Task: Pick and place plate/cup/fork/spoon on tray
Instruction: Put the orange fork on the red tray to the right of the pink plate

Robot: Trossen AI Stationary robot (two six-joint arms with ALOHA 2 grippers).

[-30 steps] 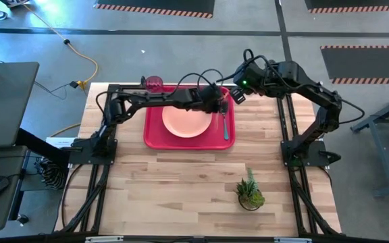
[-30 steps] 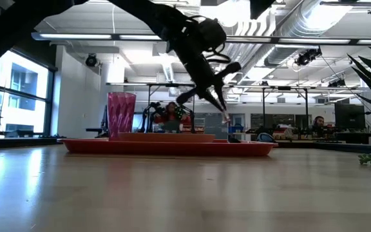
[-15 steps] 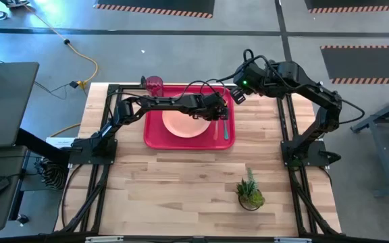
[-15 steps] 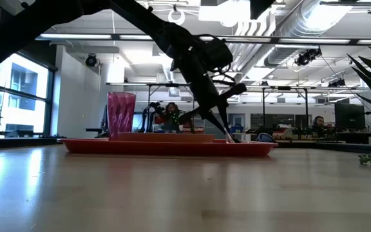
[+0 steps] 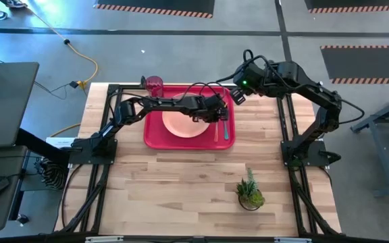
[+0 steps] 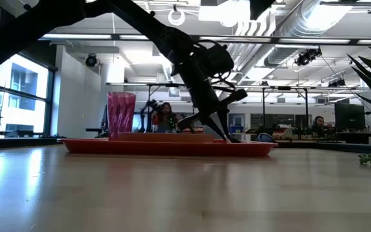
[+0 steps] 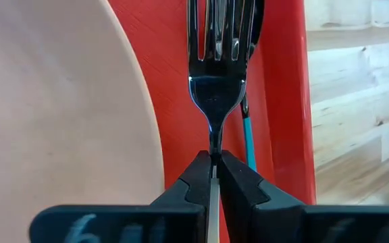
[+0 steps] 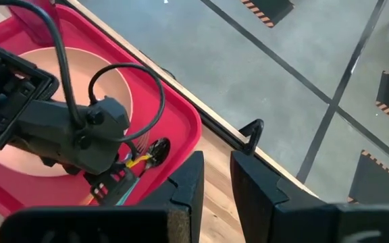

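High view: left gripper [image 5: 216,116] has moved from the tray's [image 5: 155,138] far right corner down to the strip between the plate [image 5: 181,123] and the tray's right rim. Plate sits mid-tray, cup [image 5: 154,85] at the tray's far left corner, unchanged. Spoon [image 5: 225,128] lies along the tray's right rim. Right gripper [image 5: 238,95] parked just off the tray's far right corner, same as before.

Low view: left gripper [image 6: 223,133] was lifted clear above the tray [image 6: 166,147] a second ago; now its tip is down at tray level, right of the cup [image 6: 121,113].

Left wrist view: fingers [image 7: 196,177] pinched on the fork [image 7: 213,101] at its neck, tines out over the tray floor [image 7: 174,88] beside the plate [image 7: 59,128]; spoon handle [image 7: 248,138] just beside the fork.

Right wrist view: right fingers [image 8: 189,179] slightly apart, nothing between them, over the table just off the tray [image 8: 174,115].

No readable writing except a "6" on the left gripper.
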